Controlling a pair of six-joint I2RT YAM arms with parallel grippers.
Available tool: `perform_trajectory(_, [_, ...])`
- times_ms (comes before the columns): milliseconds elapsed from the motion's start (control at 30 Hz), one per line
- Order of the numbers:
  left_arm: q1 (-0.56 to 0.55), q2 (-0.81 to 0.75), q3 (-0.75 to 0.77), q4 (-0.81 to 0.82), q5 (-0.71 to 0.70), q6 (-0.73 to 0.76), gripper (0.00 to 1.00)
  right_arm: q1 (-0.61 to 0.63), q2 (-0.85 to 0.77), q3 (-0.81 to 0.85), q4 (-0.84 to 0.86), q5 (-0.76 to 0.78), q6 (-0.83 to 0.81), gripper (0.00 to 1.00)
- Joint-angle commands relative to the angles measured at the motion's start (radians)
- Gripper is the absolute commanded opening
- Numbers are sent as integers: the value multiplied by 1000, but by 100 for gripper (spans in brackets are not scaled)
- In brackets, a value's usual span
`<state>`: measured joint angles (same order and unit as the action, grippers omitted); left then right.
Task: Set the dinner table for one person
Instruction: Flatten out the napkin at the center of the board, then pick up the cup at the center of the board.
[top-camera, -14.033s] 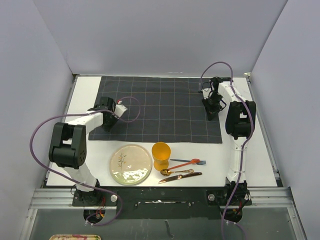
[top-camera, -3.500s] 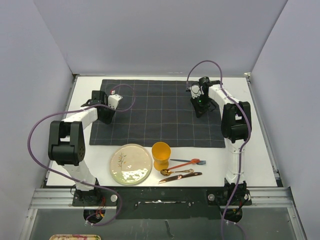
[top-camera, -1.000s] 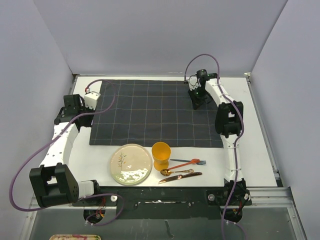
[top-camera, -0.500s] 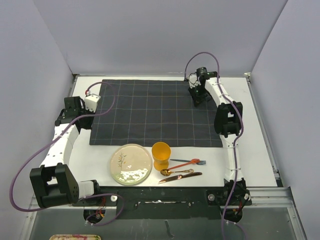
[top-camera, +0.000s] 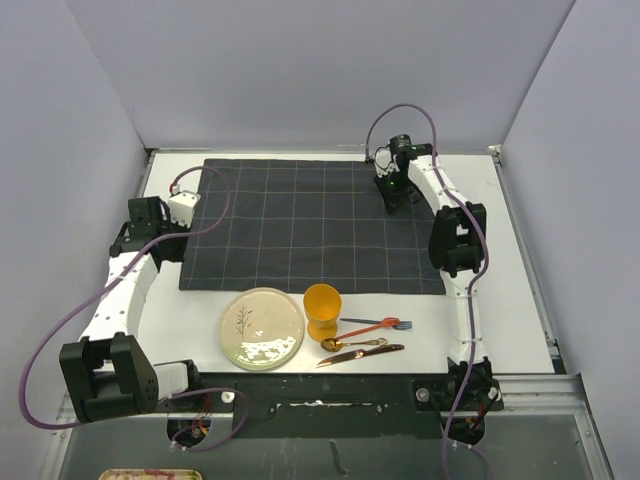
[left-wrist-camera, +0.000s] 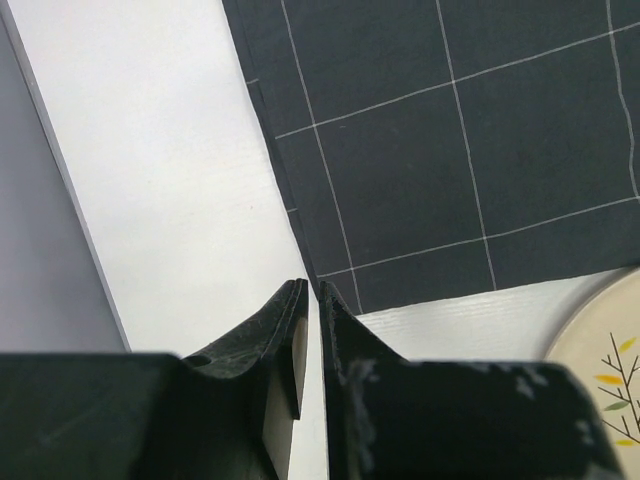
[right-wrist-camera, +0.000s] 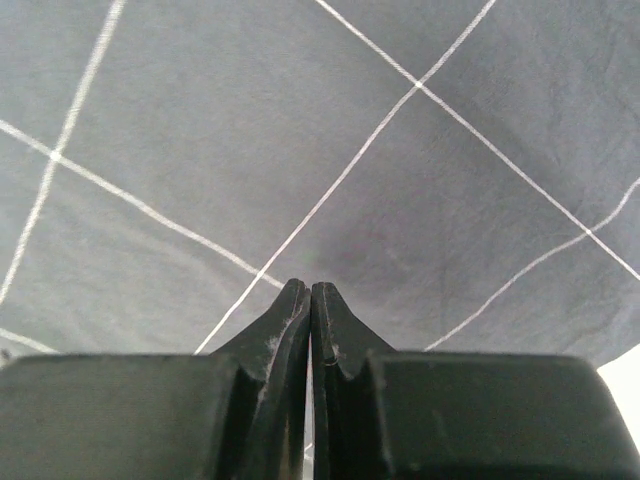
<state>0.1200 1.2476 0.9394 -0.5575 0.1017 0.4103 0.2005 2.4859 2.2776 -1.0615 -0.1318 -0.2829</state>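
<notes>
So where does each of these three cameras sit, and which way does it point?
Top external: fixed above and behind the arms, looking down on the dinner table, cloth and plate; both arms show.
Left wrist: on the left arm, looking down at the cloth's near left corner and the plate's rim; its fingers show.
Right wrist: on the right arm, looking down at mostly cloth; its fingers show.
Shared: all see the cloth; top and left wrist see the plate.

Robot-lab test cell, as I view it remotely. Plain grey partition walls enclose a white counter. My left arm and right arm are bolted to a metal rail at its near edge, trailing purple cables. A plate and cup stand on the counter.
</notes>
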Motion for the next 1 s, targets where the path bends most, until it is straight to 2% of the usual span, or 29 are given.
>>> perform_trajectory(0, [7, -59, 18, 38, 22, -29, 10, 35, -197, -20, 37, -20, -3, 0])
perform_trajectory(233, [10, -119, 2, 32, 21, -62, 16, 108, -449, -253, 78, -81, 7, 4])
perform_trajectory(367, [10, -153, -30, 26, 50, -106, 27, 185, -556, -405, 21, -215, -1, 10])
perform_trajectory(467, [10, -174, -41, 2, 73, -123, 30, 244, -651, -551, 30, -231, -12, 13])
perform_trajectory(633, [10, -241, -92, -1, 61, -120, 34, 352, -852, -768, 97, -185, -55, 31])
perform_trajectory(733, [11, -283, -111, -1, 35, -116, 39, 358, -924, -822, 109, -203, -70, 37])
perform_trajectory(967, [12, -385, -145, -30, 20, -136, 41, 398, -1017, -836, 86, -216, -74, 40])
